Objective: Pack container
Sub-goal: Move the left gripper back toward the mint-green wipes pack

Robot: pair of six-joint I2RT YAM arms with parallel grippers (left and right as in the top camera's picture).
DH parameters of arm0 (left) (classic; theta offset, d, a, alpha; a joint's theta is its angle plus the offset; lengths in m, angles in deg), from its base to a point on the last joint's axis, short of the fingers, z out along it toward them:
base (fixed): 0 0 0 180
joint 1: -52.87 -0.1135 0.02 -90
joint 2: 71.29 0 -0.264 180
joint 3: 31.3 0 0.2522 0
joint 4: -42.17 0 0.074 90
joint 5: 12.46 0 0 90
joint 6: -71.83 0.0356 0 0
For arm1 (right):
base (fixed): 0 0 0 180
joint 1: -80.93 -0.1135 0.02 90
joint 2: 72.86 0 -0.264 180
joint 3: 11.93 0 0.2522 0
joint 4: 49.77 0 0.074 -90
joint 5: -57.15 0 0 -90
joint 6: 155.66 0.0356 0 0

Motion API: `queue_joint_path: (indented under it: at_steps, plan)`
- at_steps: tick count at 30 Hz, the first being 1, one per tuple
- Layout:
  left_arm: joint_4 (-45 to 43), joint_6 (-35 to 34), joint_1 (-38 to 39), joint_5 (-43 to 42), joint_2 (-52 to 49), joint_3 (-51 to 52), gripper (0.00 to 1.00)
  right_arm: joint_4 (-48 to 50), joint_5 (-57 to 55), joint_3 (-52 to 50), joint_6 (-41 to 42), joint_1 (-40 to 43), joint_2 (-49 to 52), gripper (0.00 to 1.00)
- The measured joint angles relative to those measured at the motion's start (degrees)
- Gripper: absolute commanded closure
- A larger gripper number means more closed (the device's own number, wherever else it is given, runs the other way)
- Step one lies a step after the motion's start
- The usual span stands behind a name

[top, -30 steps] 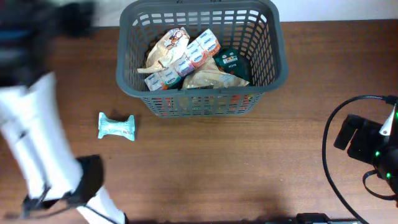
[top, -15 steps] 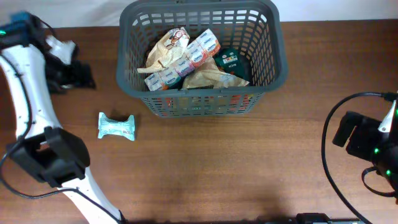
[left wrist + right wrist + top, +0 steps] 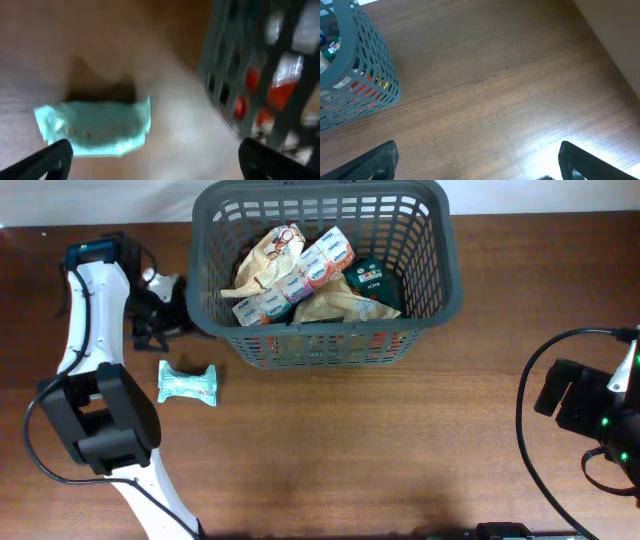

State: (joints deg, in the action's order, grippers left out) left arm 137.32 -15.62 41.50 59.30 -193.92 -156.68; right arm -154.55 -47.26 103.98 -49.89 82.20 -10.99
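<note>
The container (image 3: 444, 290), a dark grey slotted basket, stands at the back middle of the table and holds several packets. A beige bag (image 3: 268, 255), white-and-blue packs (image 3: 300, 277) and a dark green packet (image 3: 370, 280) are among them. A teal packet (image 3: 187, 384) lies on the wood just left of the basket's front corner. My left gripper (image 3: 160, 328) hovers open between packet and basket wall; in the left wrist view the teal packet (image 3: 95, 125) sits blurred ahead of the left finger (image 3: 50, 160), with the basket (image 3: 265, 75) on the right. My right gripper (image 3: 477, 160) is open over bare wood.
The right arm's dark body (image 3: 585, 405) and a looping black cable (image 3: 530, 395) occupy the table's right edge. The left arm's white links (image 3: 90, 330) run down the left side. In the right wrist view, the basket corner (image 3: 360, 65) shows at upper left.
The left arm has swung in from the far left edge toward the basket's left wall, ending just above the teal packet. Basket, packet and right arm are unmoved.
</note>
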Motion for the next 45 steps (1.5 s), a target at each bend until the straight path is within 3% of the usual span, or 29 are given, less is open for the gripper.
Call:
queue_joint_path:
  at_steps: [7, 9, 11, 12, 15, 20, 32, 38, 41, 45]
  plan:
    - [-8.52, -29.49, 0.0, 3.74, 0.0, 0.04, 0.0, 0.26, 0.17, 0.0, 0.02, 0.0, 0.02, 0.01]
    - [-9.97, -36.76, 0.0, 4.42, 0.0, 0.48, 0.11, 0.42, 0.15, 0.0, -0.02, 0.0, 0.0, 0.01]
    - [-10.62, -45.75, 0.02, 5.2, 0.04, 2.1, 0.32, 0.55, 0.15, 0.0, -0.17, 0.0, 0.02, 0.01]
    - [-10.71, -49.62, 0.02, 5.62, 0.04, 3.23, 0.36, 0.61, 0.15, 0.0, -0.15, 0.0, 0.02, 0.01]
    - [-10.71, -61.13, 0.17, 6.78, 0.04, 8.41, 0.37, 0.66, 0.17, 0.0, -0.2, 0.0, 0.0, 0.01]
    - [-10.73, -69.94, 0.66, 8.22, 0.07, 15.58, 0.35, 0.68, 0.17, 0.0, -0.17, 0.0, 0.0, 0.01]
    - [-11.58, -72.0, 0.55, 10.88, 0.04, 21.88, 0.29, 0.66, 0.17, 0.0, -0.44, 0.0, 0.0, 0.01]
    - [-13.57, -61.81, -3.32, 11.34, 0.04, 20.96, 0.29, 0.72, 0.24, 0.0, -0.55, 0.0, 0.13, 0.01]
    - [-9.05, -56.13, -5.46, 12.33, 0.07, 17.99, 0.18, 0.79, 0.42, 0.0, -0.57, 0.0, 0.61, 0.01]
    - [-0.09, -50.29, -7.48, 13.2, 0.04, 10.25, 0.17, 0.74, 0.57, 0.0, -0.57, 0.0, 1.33, 0.01]
